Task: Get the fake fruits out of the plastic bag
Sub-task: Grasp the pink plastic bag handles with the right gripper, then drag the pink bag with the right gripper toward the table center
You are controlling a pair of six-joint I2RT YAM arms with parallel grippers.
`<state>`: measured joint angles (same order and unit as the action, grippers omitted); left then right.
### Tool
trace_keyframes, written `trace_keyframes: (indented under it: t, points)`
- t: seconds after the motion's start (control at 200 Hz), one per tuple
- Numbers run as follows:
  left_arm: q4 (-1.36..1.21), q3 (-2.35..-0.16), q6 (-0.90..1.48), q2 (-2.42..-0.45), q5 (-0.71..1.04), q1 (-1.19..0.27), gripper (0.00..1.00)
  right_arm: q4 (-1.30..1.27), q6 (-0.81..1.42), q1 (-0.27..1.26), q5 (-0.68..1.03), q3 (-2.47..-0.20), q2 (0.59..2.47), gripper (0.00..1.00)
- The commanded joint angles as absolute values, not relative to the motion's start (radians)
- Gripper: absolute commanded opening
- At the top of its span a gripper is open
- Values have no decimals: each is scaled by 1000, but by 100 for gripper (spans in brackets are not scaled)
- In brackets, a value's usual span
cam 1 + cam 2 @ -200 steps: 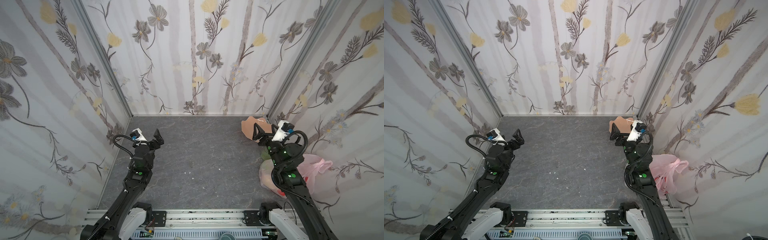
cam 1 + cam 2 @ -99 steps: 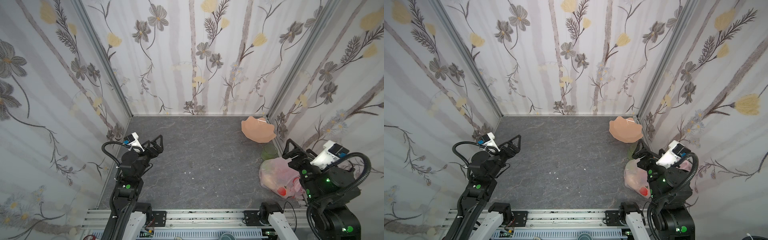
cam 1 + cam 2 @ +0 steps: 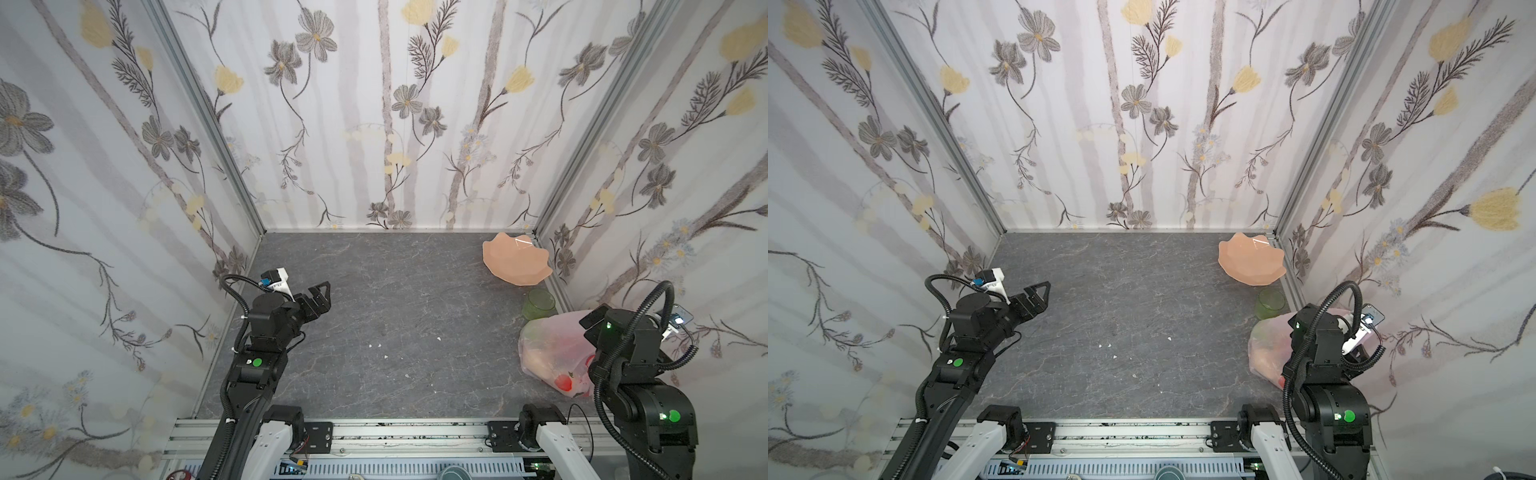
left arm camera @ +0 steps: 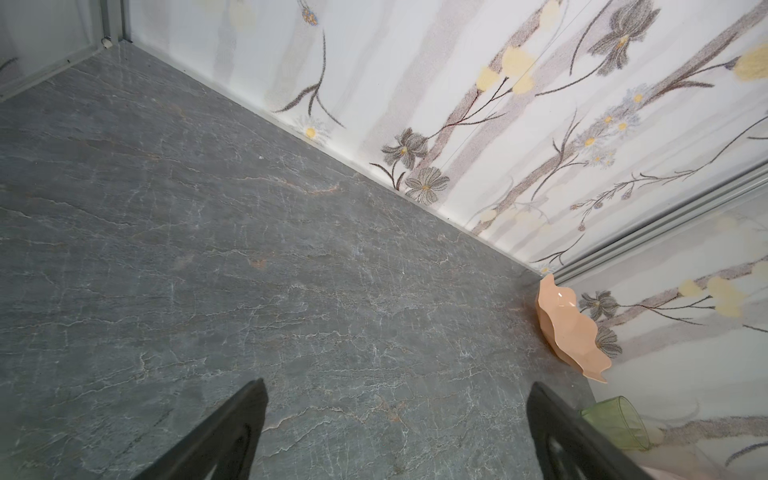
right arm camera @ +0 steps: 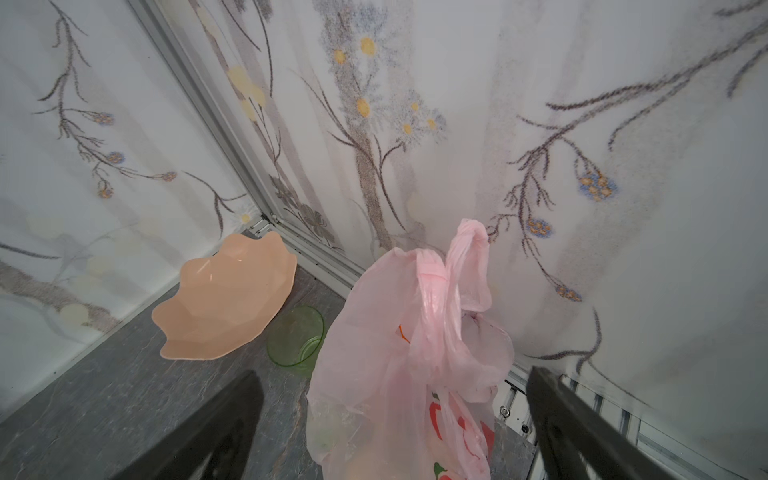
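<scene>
The pink translucent plastic bag point(image 3: 548, 345) point(image 3: 1264, 345) lies against the right wall near the front, its handles point(image 5: 461, 266) standing up. The fake fruits point(image 3: 563, 382) show only as blurred red, beige and green patches through the film. My right gripper point(image 5: 395, 374) is open, and in the right wrist view the bag's gathered top lies between its fingers; I cannot tell if they touch. In both top views the right arm hides most of this gripper. My left gripper point(image 3: 322, 291) point(image 3: 1038, 291) point(image 4: 397, 386) is open and empty over the bare left side of the floor.
A peach scalloped plate point(image 3: 515, 262) point(image 3: 1252, 262) point(image 5: 224, 307) sits in the back right corner. A green translucent cup point(image 3: 540, 303) point(image 3: 1271, 303) point(image 5: 297, 336) stands between plate and bag. Grey stone floor point(image 3: 395, 311), with white crumbs point(image 3: 378, 345), is walled on three sides.
My right arm has swung back from beside the plate to the front right, over the bag. The left arm folded back slightly towards the front. Both grippers stayed open.
</scene>
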<state>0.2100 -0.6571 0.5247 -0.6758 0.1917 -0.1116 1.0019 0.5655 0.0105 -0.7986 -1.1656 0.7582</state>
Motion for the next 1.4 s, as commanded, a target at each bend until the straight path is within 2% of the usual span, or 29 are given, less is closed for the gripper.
trace_keyframes:
  t: [0.0, 0.265, 0.365, 0.49, 0.55, 0.64, 0.734, 0.854, 1.059, 1.399]
  points:
    - [235, -650, 502, -650, 170, -111, 100, 912, 544, -57, -799, -1159, 800, 100]
    - [245, -658, 490, -650, 148, -144, 100, 789, 467, -345, -555, -1066, 820, 99]
    - [247, -657, 490, -649, 146, -151, 100, 744, 436, -424, -444, -1041, 826, 91]
    - [248, -658, 491, -644, 143, -151, 100, 719, 429, -433, -368, -1029, 857, 65]
    - [249, -658, 494, -641, 140, -152, 100, 716, 423, -433, -352, -1035, 862, 46]
    - [249, -657, 494, -640, 137, -150, 100, 715, 412, -433, -348, -1035, 853, 26]
    - [249, -660, 496, -640, 132, -147, 100, 731, 395, -428, -332, -1036, 839, 12]
    - [249, -659, 498, -640, 132, -143, 100, 760, 392, -384, -333, -1048, 811, 1]
    - [249, -657, 502, -623, 110, -138, 100, 856, 422, -241, -320, -1106, 767, 0]
    - [247, -653, 513, -623, 99, -121, 100, 934, 482, -42, -143, -1206, 758, 0]
